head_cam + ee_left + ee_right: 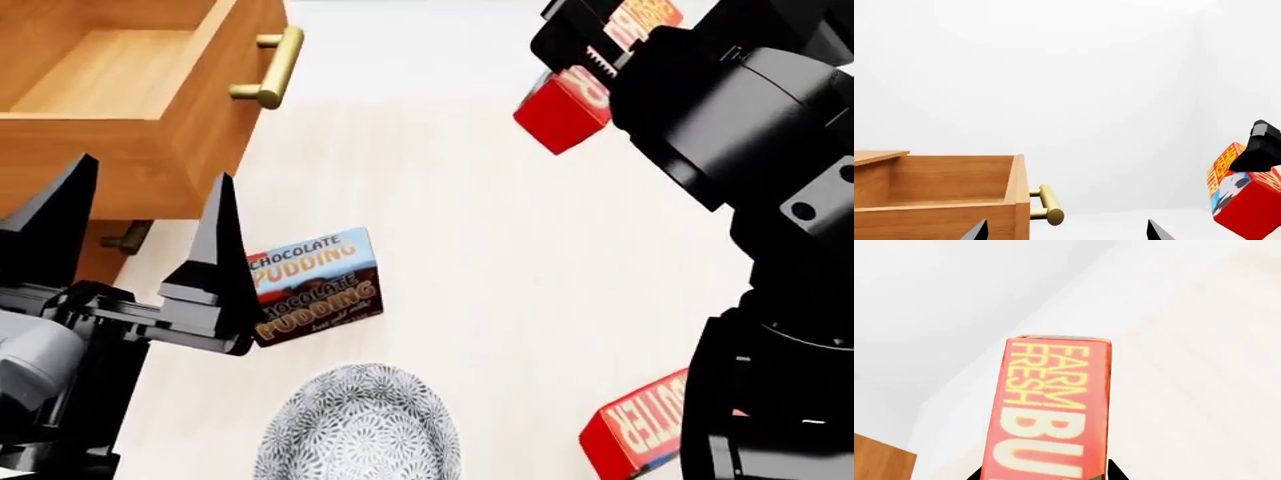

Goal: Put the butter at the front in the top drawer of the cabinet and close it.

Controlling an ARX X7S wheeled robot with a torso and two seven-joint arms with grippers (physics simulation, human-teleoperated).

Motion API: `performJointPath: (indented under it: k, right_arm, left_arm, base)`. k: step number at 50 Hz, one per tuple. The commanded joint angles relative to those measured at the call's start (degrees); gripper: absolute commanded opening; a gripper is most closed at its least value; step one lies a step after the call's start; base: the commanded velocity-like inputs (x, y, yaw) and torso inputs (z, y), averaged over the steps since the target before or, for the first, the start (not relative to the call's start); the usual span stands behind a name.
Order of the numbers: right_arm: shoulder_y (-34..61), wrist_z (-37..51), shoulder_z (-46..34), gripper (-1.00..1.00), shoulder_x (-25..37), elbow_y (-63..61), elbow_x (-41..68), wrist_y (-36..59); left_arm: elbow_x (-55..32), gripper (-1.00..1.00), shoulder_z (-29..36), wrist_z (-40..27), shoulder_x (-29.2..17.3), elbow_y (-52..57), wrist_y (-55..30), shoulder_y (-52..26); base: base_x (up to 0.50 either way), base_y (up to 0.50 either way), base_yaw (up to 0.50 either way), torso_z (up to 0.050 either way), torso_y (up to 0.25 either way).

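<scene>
Upper right of head view: right gripper (601, 45) clamped on the butter (567, 110), carton tilted in the air, long axis slanting from upper right to lower left, well apart from the top drawer (160, 90) standing pulled out of the cabinet (100, 255) at upper left, brass handle (274, 65) facing right. Count: two butter cartons, the second carton (634, 430) lying at lower right, plus one Chocolate Pudding box (316, 285) and one patterned bowl (358, 425) on the pale floor (534, 280); plain white walls behind. Lower left: left gripper (140, 215) spread wide, holding nothing.
</scene>
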Motion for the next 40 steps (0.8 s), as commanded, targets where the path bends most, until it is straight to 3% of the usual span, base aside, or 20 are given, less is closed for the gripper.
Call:
performJointPath:
  k: [1,40]
  right_arm:
    - [0.0,1.3,0.4,-1.0,-0.4,-4.3,2.9,-0.1]
    - [-4.3,5.6,-1.0,-1.0,-1.7,-15.6,11.8,-3.3]
  left_arm:
    - [-0.5,1.0,-0.1,0.1,-0.2,0.3,0.5,0.5]
    - [-0.1,1.0,0.8,-0.7,-0.8,1.3,1.4,1.7]
  base:
    - [0.0,0.0,0.0,0.0,0.189]
    - [0.0,0.0,0.0,0.0,0.159]
